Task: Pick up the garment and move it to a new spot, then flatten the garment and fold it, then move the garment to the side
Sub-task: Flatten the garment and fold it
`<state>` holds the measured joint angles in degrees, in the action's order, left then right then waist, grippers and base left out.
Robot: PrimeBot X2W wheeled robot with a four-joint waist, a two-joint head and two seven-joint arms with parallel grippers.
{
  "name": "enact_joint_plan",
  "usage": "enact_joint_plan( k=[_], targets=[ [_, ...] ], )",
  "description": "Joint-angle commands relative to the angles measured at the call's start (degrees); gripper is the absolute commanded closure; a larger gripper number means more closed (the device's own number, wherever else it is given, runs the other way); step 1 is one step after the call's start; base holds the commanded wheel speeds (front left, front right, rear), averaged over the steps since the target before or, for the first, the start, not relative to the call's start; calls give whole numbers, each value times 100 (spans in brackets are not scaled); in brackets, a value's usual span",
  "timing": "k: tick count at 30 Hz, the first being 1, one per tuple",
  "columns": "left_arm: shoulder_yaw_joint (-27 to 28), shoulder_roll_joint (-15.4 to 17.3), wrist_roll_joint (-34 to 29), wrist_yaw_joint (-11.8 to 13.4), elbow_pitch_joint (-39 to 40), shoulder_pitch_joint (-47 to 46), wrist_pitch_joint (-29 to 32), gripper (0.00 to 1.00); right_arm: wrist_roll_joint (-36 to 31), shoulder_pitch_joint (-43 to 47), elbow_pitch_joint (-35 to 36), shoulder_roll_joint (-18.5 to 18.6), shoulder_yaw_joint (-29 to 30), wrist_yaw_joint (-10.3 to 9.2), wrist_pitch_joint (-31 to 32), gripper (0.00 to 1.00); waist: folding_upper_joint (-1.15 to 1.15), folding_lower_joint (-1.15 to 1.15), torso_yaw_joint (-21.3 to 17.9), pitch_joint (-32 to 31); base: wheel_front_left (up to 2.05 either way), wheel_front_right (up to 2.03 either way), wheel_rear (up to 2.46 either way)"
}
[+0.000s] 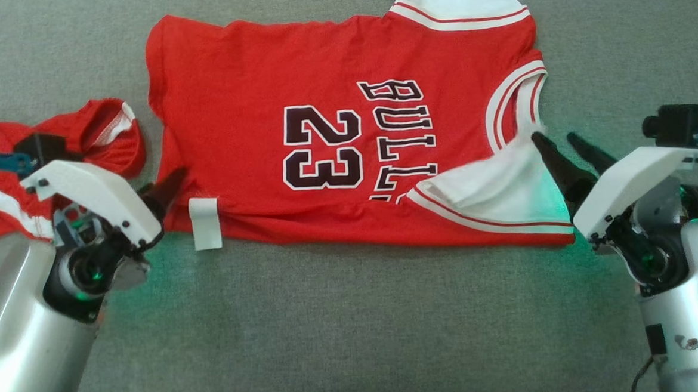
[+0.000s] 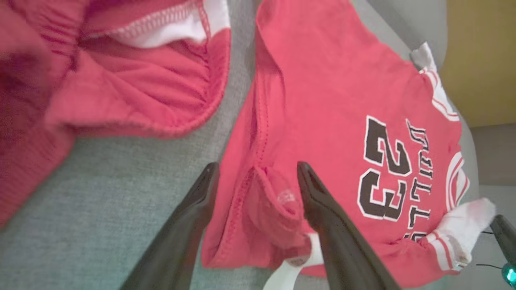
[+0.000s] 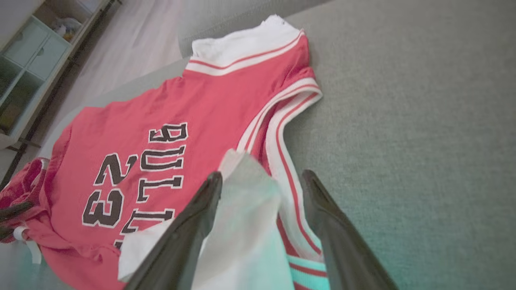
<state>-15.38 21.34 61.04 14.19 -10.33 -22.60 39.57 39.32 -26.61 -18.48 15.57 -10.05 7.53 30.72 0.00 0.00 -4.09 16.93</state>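
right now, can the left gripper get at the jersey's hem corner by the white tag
Probably yes. The left gripper is open with its fingers either side of the folded hem corner of the jersey, and nothing else sits between them. The red shorts lie apart, to its left.

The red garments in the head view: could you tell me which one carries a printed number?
The jersey, spread out in the middle, shows a black 23; the bunched shorts at the left have only white trim.
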Motion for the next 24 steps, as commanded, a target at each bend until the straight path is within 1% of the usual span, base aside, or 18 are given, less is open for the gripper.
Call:
enact_joint_plan(
  k=[1, 3, 4, 5, 8, 10, 13, 17, 20, 24],
  targets=[
    [333, 172, -50, -92, 190, -179, -216, 0, 40, -152, 133, 139, -149, -4, -420, 0, 0, 0, 4, 4, 0, 0, 0],
    [443, 126, -156, -181, 259, -121, -634, 0, 39, -140, 88, 199, -269, -4, -897, 0, 0, 0, 16, 11, 0, 0, 0],
    [443, 126, -156, -181, 259, -121, -634, 0, 39, -140, 88, 199, -269, -4, -897, 0, 0, 0, 16, 11, 0, 0, 0],
    [471, 125, -286, -226, 303, -96, -896, 0, 21, -128, 100, 229, -305, -4, -1190, 0, 0, 0, 22, 13, 0, 0, 0],
    [416, 206, -1016, -260, 464, -2, -1862, 0, -163, -47, 191, 308, -354, -4, -2107, 0, 0, 0, 29, -13, 0, 0, 0],
    [308, 215, -1626, -194, 589, 76, -2616, 0, -440, 59, 279, 367, -326, -4, -2706, 0, 0, 0, 35, -51, 0, 0, 0],
    [115, 126, -2383, 24, 781, 277, -3561, 0, -966, 304, 471, 360, -184, -4, -3410, 0, 0, 0, 29, -148, 0, 0, 0],
    [-129, 32, -3214, 447, 1039, 662, -4481, 0, -1499, 793, 889, 189, 68, -4, -3825, 0, 0, 0, -3, -302, 0, 0, 0],
    [-280, 1, -3601, 721, 1154, 1036, -4848, 0, -1746, 1262, 1297, 40, 200, -4, -3872, 0, 0, 0, -43, -416, 0, 0, 0],
    [-389, 16, -3797, 951, 1258, 1510, -4951, 0, -1947, 1900, 1793, -176, 364, -4, -3746, 0, 0, 0, -88, -552, 0, 0, 0]
  ],
)
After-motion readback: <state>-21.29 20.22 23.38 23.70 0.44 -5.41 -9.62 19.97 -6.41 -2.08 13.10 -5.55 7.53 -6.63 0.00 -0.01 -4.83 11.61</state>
